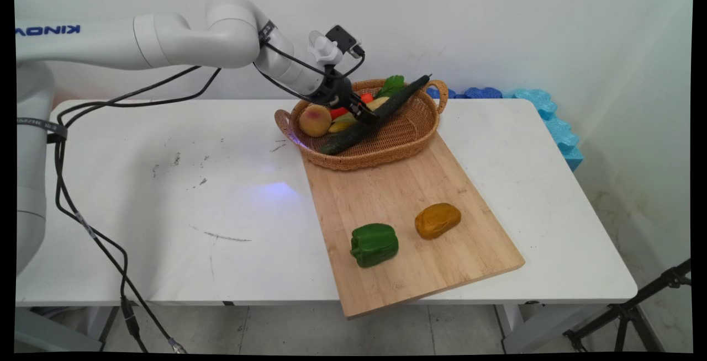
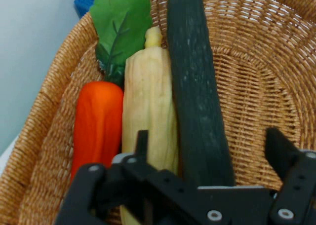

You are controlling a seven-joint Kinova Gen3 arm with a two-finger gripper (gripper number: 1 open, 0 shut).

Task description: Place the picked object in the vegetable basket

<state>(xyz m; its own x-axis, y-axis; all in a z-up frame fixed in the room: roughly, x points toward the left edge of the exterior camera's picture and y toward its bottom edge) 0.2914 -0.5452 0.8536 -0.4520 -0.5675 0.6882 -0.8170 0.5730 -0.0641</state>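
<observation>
Hand [image 1: 364, 113] down inside wicker basket [image 1: 409, 134], fingers spread either side of the dark cucumber [image 2: 197, 96], not visibly touching it. Corn cob [image 2: 148, 106] and carrot [image 2: 98, 121] just beside the hand; peach [image 1: 315, 120] near. Green pepper [image 1: 374, 244] well apart on cutting board [image 1: 397, 195].

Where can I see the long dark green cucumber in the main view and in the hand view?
Main view: cucumber lies diagonally across the wicker basket, upper middle.
Hand view: cucumber runs from the top edge down the centre, between the open tool's fingers.
Shared landmark: the pale corn cob beside it.
</observation>
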